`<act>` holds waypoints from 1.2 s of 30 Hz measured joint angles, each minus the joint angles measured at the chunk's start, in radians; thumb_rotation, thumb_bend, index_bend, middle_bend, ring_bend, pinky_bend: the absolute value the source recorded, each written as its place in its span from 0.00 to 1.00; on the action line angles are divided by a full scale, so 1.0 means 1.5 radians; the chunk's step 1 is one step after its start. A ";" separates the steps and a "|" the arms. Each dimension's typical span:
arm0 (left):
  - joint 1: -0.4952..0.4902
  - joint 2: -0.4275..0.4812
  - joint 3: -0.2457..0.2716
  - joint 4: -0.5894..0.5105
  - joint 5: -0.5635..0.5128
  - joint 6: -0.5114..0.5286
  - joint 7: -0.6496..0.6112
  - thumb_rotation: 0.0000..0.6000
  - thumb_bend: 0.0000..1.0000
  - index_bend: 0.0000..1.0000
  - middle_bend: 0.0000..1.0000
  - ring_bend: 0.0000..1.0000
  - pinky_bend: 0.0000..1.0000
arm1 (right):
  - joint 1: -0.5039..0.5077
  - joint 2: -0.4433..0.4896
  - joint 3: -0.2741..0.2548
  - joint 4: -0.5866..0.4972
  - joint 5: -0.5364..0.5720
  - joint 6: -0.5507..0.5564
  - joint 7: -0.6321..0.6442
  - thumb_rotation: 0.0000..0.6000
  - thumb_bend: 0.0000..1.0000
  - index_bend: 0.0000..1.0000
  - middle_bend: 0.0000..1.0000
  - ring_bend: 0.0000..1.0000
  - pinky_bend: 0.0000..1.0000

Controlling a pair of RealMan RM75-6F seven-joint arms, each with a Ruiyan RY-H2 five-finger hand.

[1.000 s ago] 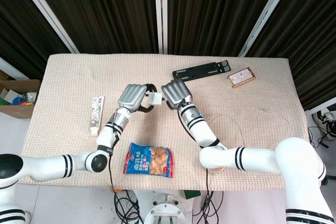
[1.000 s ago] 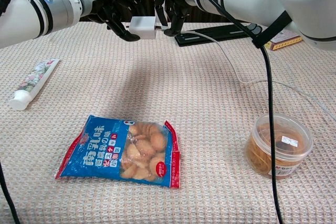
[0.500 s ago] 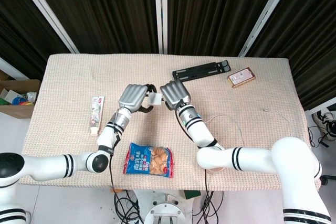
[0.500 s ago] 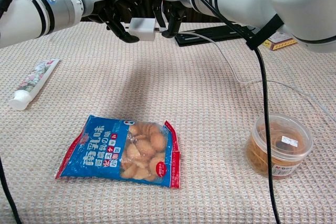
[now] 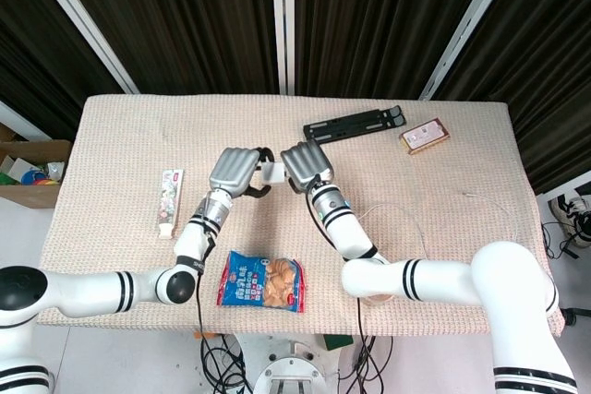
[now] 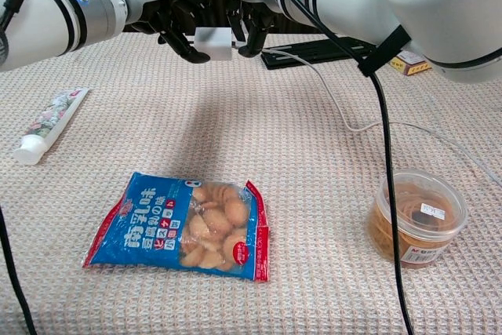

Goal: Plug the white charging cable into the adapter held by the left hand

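A white cube adapter (image 6: 212,42) (image 5: 271,173) hangs above the table's middle, pinched in the fingers of my left hand (image 6: 167,15) (image 5: 234,170). My right hand (image 6: 252,4) (image 5: 306,165) sits right against the adapter's right face, its fingers pinching the plug end of the white charging cable (image 6: 333,100). The plug meets the adapter; how deep it sits is hidden by the fingers. From there the cable drops to the table and trails off to the right (image 5: 414,213).
On the mat lie a blue biscuit bag (image 6: 180,223) in front, a round tub (image 6: 420,215) at front right, a toothpaste tube (image 6: 49,125) at left, a black stand (image 5: 355,124) and a small pink box (image 5: 425,136) at the back.
My right hand has drifted slightly left toward the adapter. My right hand has closed in tighter against the adapter's right face.
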 measured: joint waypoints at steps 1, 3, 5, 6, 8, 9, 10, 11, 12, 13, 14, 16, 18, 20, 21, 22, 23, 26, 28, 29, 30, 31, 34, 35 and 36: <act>0.000 0.000 0.000 0.000 -0.001 -0.001 -0.001 0.92 0.49 0.59 0.52 0.77 1.00 | 0.000 -0.001 0.001 0.001 0.000 0.000 0.002 1.00 0.47 0.62 0.58 0.41 0.42; -0.002 -0.001 0.000 0.001 -0.001 -0.004 -0.001 0.93 0.49 0.59 0.52 0.77 1.00 | 0.000 -0.003 0.003 0.004 -0.002 -0.001 0.006 1.00 0.46 0.61 0.58 0.41 0.42; -0.002 -0.002 0.000 0.002 0.001 -0.006 -0.003 0.93 0.49 0.59 0.52 0.76 0.99 | 0.000 -0.005 0.004 0.006 -0.003 -0.002 0.009 1.00 0.45 0.61 0.58 0.41 0.42; -0.003 -0.003 0.000 0.003 0.003 -0.007 -0.004 0.92 0.49 0.59 0.52 0.77 1.00 | 0.000 -0.005 0.004 0.007 -0.003 -0.002 0.009 1.00 0.44 0.61 0.58 0.41 0.42; -0.003 -0.003 0.002 0.004 0.005 -0.010 -0.005 0.92 0.49 0.59 0.52 0.77 0.99 | 0.000 -0.005 0.005 0.007 -0.003 -0.002 0.010 1.00 0.43 0.60 0.58 0.41 0.42; -0.004 -0.003 0.002 0.005 0.007 -0.011 -0.006 0.92 0.49 0.59 0.52 0.76 0.99 | 0.000 -0.005 0.005 0.007 -0.003 -0.002 0.010 1.00 0.42 0.59 0.58 0.41 0.42; -0.004 -0.004 0.003 0.006 0.007 -0.011 -0.006 0.92 0.49 0.59 0.52 0.76 0.99 | 0.001 -0.005 0.005 0.007 -0.003 -0.002 0.010 1.00 0.40 0.59 0.57 0.41 0.41; -0.004 -0.005 0.004 0.007 0.008 -0.011 -0.006 0.92 0.49 0.59 0.52 0.76 0.99 | 0.001 -0.006 0.005 0.008 -0.003 -0.001 0.010 1.00 0.38 0.59 0.57 0.41 0.41; -0.005 -0.006 0.004 0.008 0.007 -0.011 -0.006 0.92 0.49 0.59 0.52 0.76 0.99 | 0.001 -0.006 0.005 0.008 -0.003 -0.001 0.010 1.00 0.37 0.58 0.57 0.41 0.41; -0.005 -0.007 0.004 0.008 0.007 -0.011 -0.006 0.92 0.49 0.59 0.52 0.76 0.99 | 0.001 -0.007 0.005 0.008 -0.003 -0.001 0.011 1.00 0.37 0.58 0.57 0.41 0.41; -0.005 -0.008 0.004 0.009 0.006 -0.012 -0.006 0.93 0.49 0.59 0.52 0.76 0.99 | 0.001 -0.008 0.005 0.008 -0.003 -0.001 0.011 1.00 0.36 0.57 0.57 0.41 0.41; -0.006 -0.008 0.004 0.010 0.005 -0.012 -0.006 0.92 0.49 0.59 0.52 0.76 0.99 | 0.002 -0.009 0.005 0.009 -0.003 -0.001 0.010 1.00 0.34 0.56 0.57 0.41 0.41; -0.006 -0.008 0.004 0.009 0.005 -0.011 -0.006 0.93 0.49 0.59 0.52 0.76 0.99 | 0.002 -0.011 0.005 0.010 -0.002 0.000 0.010 1.00 0.31 0.54 0.56 0.41 0.41; -0.004 -0.007 0.004 0.008 0.005 -0.011 -0.007 0.92 0.49 0.59 0.52 0.76 0.99 | 0.001 -0.010 0.005 0.009 -0.003 0.001 0.011 1.00 0.27 0.52 0.56 0.41 0.41; -0.003 -0.006 0.005 0.008 0.005 -0.010 -0.008 0.92 0.49 0.59 0.52 0.76 0.99 | 0.001 -0.009 0.005 0.008 -0.003 0.001 0.011 1.00 0.25 0.50 0.55 0.41 0.41; -0.002 -0.005 0.005 0.007 0.005 -0.010 -0.008 0.92 0.49 0.59 0.52 0.76 0.99 | 0.000 -0.008 0.004 0.006 -0.004 0.002 0.011 1.00 0.23 0.49 0.55 0.41 0.41; -0.001 -0.003 0.006 0.007 0.005 -0.010 -0.009 0.92 0.49 0.59 0.52 0.76 0.99 | -0.002 -0.006 0.003 0.004 -0.005 0.004 0.011 1.00 0.22 0.48 0.54 0.41 0.41; 0.002 0.000 0.007 0.005 0.007 -0.008 -0.011 0.92 0.49 0.59 0.52 0.76 0.99 | -0.006 0.000 0.000 -0.004 -0.006 0.008 0.011 1.00 0.22 0.48 0.54 0.41 0.41; 0.003 0.003 0.008 0.005 0.009 -0.007 -0.012 0.92 0.49 0.59 0.52 0.76 0.99 | -0.009 0.005 -0.002 -0.008 -0.005 0.010 0.010 1.00 0.22 0.48 0.54 0.41 0.41; 0.004 0.003 0.009 0.004 0.010 -0.007 -0.012 0.92 0.49 0.59 0.52 0.76 0.99 | -0.011 0.007 -0.003 -0.011 -0.004 0.011 0.009 1.00 0.22 0.48 0.54 0.41 0.41; 0.005 0.004 0.010 0.004 0.010 -0.007 -0.012 0.92 0.49 0.59 0.52 0.76 0.99 | -0.013 0.008 -0.004 -0.012 -0.002 0.012 0.009 1.00 0.22 0.48 0.54 0.41 0.41; 0.005 0.004 0.011 0.004 0.011 -0.007 -0.012 0.92 0.49 0.59 0.52 0.76 0.99 | -0.014 0.010 -0.004 -0.013 -0.001 0.013 0.010 1.00 0.22 0.48 0.54 0.41 0.41; 0.006 0.005 0.012 0.004 0.013 -0.007 -0.012 0.92 0.49 0.59 0.52 0.76 0.99 | -0.017 0.012 -0.006 -0.015 0.000 0.013 0.011 1.00 0.26 0.48 0.54 0.41 0.41; 0.006 0.004 0.012 0.003 0.014 -0.007 -0.012 0.92 0.49 0.59 0.52 0.76 0.99 | -0.017 0.013 -0.006 -0.015 0.001 0.013 0.010 1.00 0.30 0.49 0.54 0.41 0.41; 0.006 0.004 0.012 0.003 0.014 -0.006 -0.012 0.92 0.49 0.59 0.52 0.76 0.99 | -0.017 0.014 -0.006 -0.016 0.002 0.013 0.009 1.00 0.32 0.51 0.54 0.41 0.41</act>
